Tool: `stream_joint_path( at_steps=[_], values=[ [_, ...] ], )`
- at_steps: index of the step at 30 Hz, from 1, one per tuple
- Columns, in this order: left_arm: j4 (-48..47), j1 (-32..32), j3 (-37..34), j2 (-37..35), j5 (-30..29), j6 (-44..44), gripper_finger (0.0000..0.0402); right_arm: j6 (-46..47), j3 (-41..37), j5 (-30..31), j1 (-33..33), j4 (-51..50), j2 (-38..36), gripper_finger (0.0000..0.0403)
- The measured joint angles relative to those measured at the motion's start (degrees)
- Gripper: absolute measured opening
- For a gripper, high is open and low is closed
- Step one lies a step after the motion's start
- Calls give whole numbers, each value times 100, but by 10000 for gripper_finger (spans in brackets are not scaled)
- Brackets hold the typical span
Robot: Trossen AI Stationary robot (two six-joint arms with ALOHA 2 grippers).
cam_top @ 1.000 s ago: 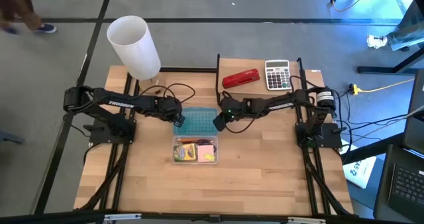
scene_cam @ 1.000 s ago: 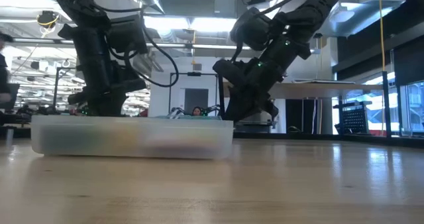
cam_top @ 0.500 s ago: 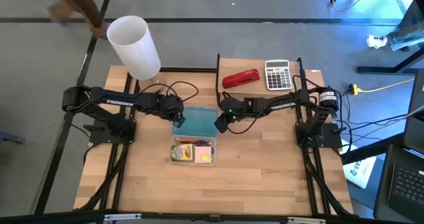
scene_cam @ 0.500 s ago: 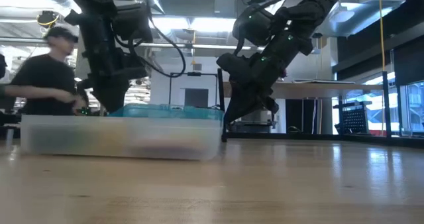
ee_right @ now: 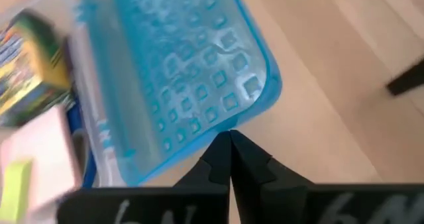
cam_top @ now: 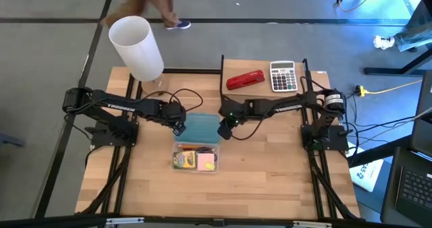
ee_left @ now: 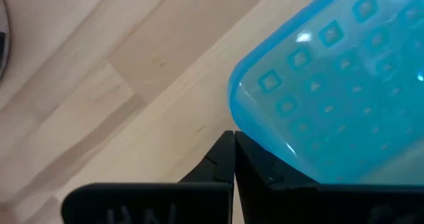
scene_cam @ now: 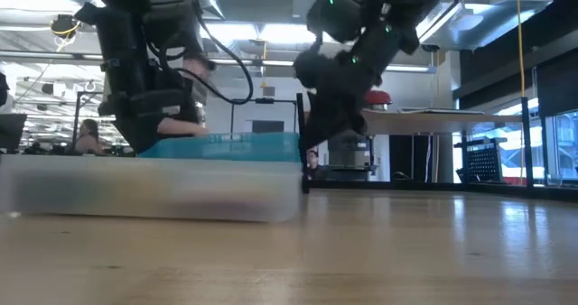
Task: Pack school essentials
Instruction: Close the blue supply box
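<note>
A clear plastic box (cam_top: 196,158) sits mid-table and holds a green-yellow crayon box (ee_right: 26,58), a pink sticky-note pad (ee_right: 40,158) and a small yellow block (ee_right: 14,183). Just beyond it a blue dimpled lid (cam_top: 200,127) is raised off the table, standing above the box's (scene_cam: 153,197) rim in the low view. My left gripper (cam_top: 179,127) is shut at the lid's left end and my right gripper (cam_top: 221,128) at its right end. The lid's near long edge reaches over the box's far wall. My left gripper pinches the rim of the lid's left end (ee_left: 255,144) between its two shut fingers, slanting down from the table's left. The lid (ee_left: 331,85) is off the table. My right gripper pinches the rim of the lid's right end (ee_right: 222,126) between its shut fingers, slanting down from the right. Whether the lid's near edge rests on the box, I cannot tell.
A red stapler (cam_top: 244,79) and a grey calculator (cam_top: 283,75) lie on a raised stand at the far right. A tall white cylinder (cam_top: 136,47) stands at the far left corner. Bare wood lies in front of the box. A person walks beyond the table.
Both grippers have risen and come a little toward the near edge, their wrists rolling, and have lifted the blue lid off the table to stand over the box's far wall. The box has slid slightly toward the near edge.
</note>
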Motion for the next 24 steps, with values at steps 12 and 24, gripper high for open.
stream_joint_path(
  at_steps=[12,24],
  values=[
    [-20,-322,4,0,-193,-8,0,-376,465,13,318,-698,0,4],
    [-34,-961,15,-158,-170,-11,0,-310,468,108,315,-964,0,4]
  ],
)
